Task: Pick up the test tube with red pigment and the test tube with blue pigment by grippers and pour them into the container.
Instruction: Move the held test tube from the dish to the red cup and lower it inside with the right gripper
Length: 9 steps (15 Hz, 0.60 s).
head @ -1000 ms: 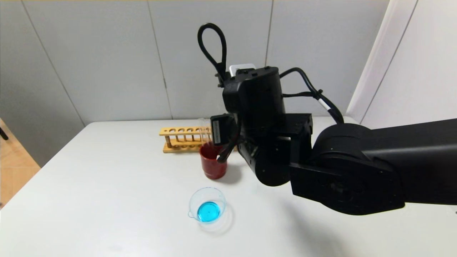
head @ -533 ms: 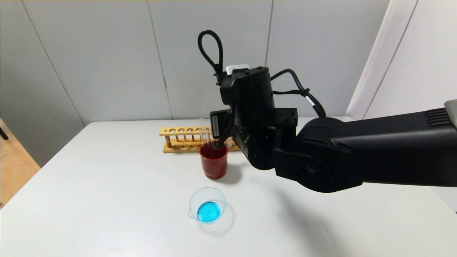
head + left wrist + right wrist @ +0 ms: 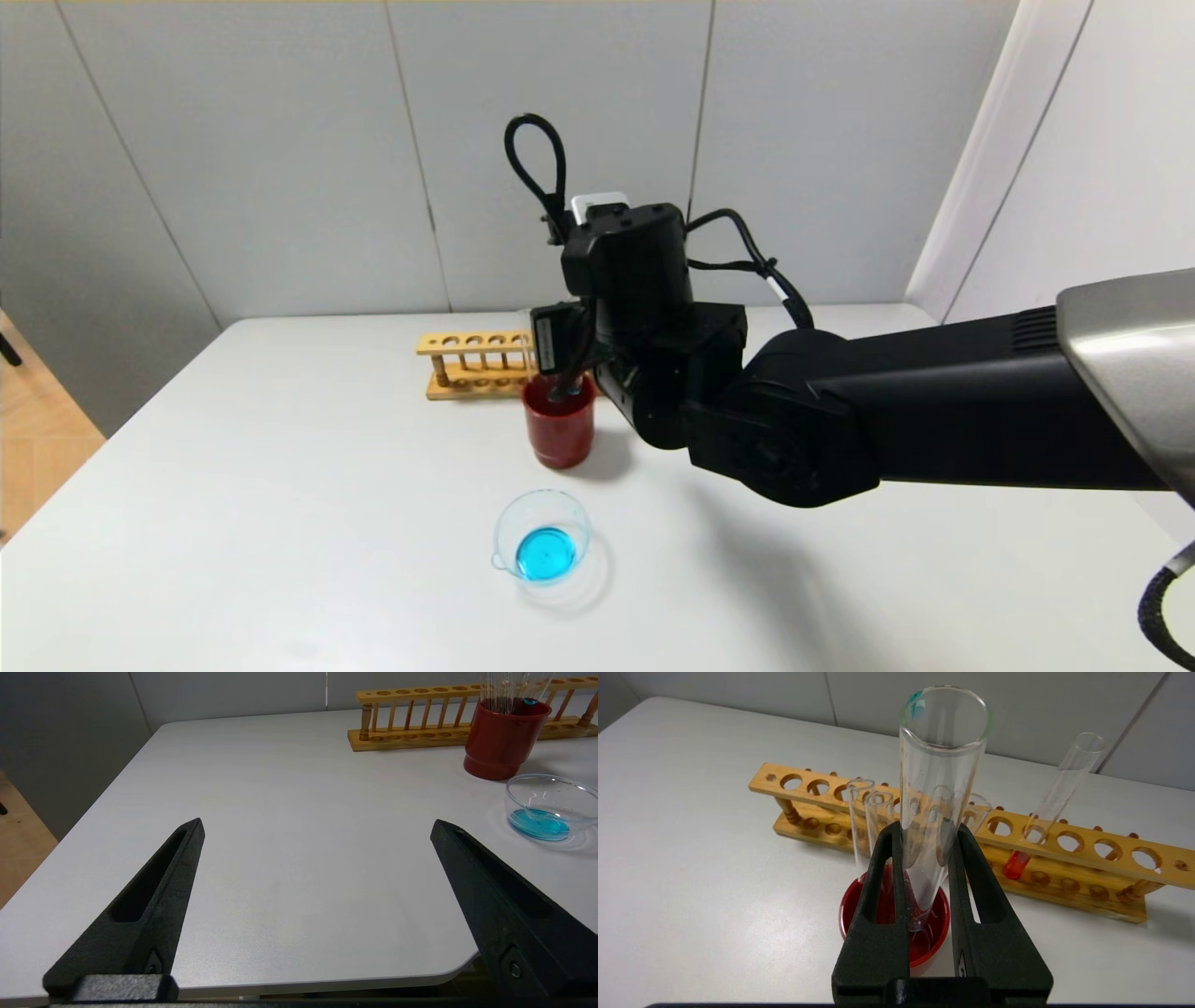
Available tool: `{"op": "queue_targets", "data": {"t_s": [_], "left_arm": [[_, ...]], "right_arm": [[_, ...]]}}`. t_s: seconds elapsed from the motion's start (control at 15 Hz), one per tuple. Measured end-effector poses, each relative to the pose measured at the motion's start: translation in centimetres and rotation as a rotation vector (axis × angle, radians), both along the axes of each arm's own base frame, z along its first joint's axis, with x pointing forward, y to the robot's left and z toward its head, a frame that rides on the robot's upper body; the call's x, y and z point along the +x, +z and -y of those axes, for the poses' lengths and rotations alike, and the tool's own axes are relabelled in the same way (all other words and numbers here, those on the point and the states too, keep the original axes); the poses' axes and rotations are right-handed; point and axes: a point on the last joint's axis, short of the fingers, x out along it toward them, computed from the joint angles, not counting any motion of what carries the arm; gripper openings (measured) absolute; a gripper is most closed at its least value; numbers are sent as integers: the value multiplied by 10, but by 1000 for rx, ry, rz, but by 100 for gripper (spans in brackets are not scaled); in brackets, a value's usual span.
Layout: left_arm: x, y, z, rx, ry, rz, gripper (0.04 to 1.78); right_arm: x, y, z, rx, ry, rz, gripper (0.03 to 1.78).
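My right gripper (image 3: 927,830) is shut on a clear test tube (image 3: 941,765) that stands upright, its rounded end just inside the dark red cup (image 3: 847,907). This tube shows only a teal smear at its rim. The blue liquid lies in the container (image 3: 509,523), a low glass dish in front of the cup (image 3: 558,434). The test tube with red pigment (image 3: 1020,862) leans in the wooden rack (image 3: 1087,858) behind the cup. In the head view the right gripper (image 3: 563,385) hangs over the cup. My left gripper (image 3: 317,822) is open and holds nothing, above the table's near left edge.
Several colourless tubes (image 3: 857,821) stand in the red cup (image 3: 500,742) beside the held one. The rack (image 3: 471,364) runs along the back of the white table. The container (image 3: 523,788) sits close in front of the cup. My right arm spans the table's right half.
My right arm has moved left and down, bringing the held tube down into the red cup. The container and the rack stay where they were.
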Motion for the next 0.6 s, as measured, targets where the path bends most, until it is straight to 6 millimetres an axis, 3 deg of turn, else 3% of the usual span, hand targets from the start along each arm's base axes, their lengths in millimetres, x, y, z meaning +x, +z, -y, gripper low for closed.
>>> {"op": "queue_targets", "data": {"t_s": [0.6], "left_arm": [[0, 0, 0, 0, 0, 0, 171]], "right_arm": [[0, -26, -9, -42, 45, -53, 27]]}}
